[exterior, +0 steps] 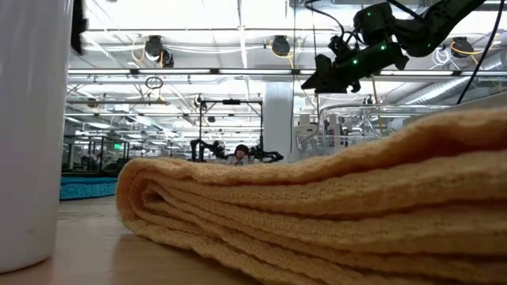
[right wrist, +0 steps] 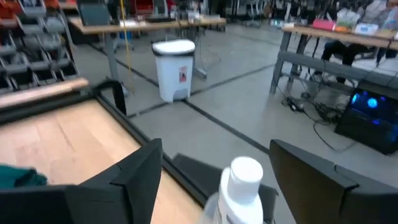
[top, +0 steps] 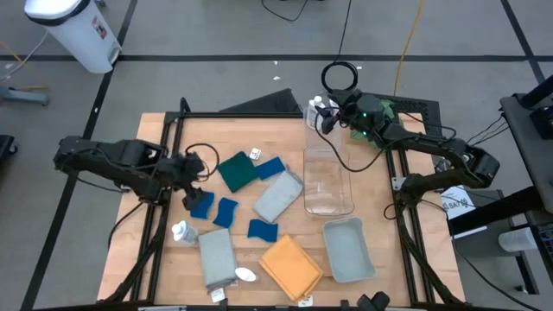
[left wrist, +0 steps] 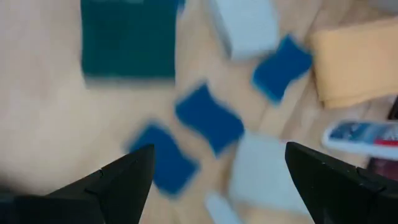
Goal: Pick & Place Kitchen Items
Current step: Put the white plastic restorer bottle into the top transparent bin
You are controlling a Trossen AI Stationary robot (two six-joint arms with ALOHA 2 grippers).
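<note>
Right wrist view alone shows right end effector (right wrist: pixel 214 186) wide around white bottle (right wrist: pixel 241 186).

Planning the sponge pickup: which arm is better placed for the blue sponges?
Left. The left gripper, fingers open, hovers right above a blue sponge; the right gripper is across the table by a small white bottle.

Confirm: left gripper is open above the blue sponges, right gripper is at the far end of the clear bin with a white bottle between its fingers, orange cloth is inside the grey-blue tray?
Not quite. The orange cloth lies on the bare table beside the grey-blue tray, not in it; the high view shows this. The rest holds: left gripper open above the blue sponges, right gripper at the clear bin's far end, white bottle between its fingers.
</note>
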